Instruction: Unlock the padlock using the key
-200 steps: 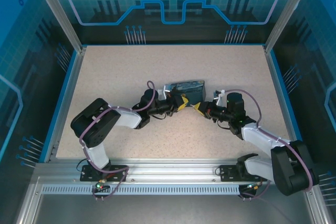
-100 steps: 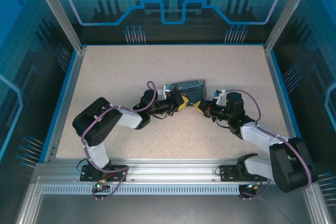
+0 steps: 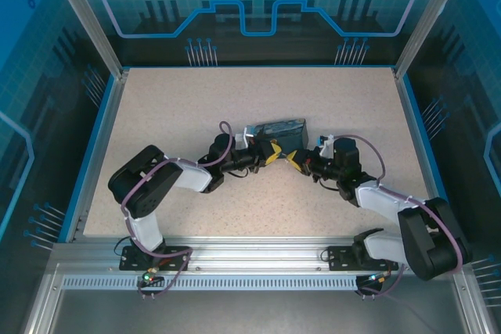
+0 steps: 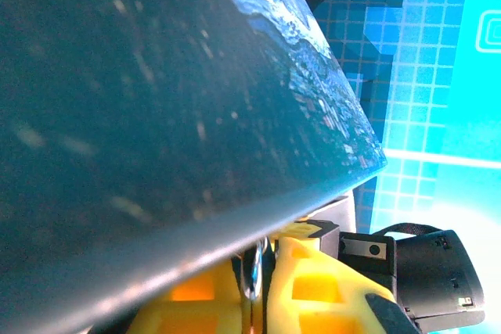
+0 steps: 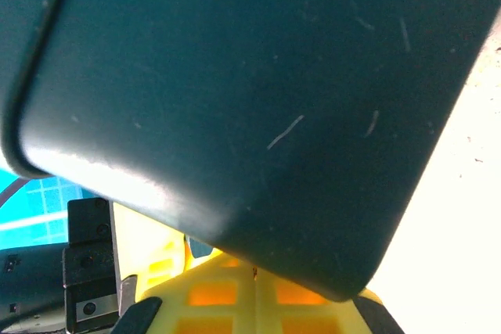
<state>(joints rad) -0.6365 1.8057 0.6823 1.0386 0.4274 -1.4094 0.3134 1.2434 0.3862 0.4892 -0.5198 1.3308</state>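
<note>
A dark teal box with a blue-and-white swirled top lies mid-table, and both grippers meet at its near side. My left gripper is shut, its yellow fingers pinching a small shiny metal loop just under the box. Whether that loop belongs to the padlock I cannot tell; no padlock body shows. My right gripper is shut too, tucked beneath the box's dark rounded corner. A tiny dark sliver, the key, pokes out at the seam between its fingertips. The two grippers' tips are almost touching.
The speckled table is framed by a blue rim and an aluminium cage with blue printed walls. The arm bases sit on the metal rail at the near edge. Open tabletop lies to the left, right and behind the box.
My right gripper has barely moved, and the gap between the two grippers' tips looks the same. The box's near end has shifted slightly. The left arm has barely moved.
</note>
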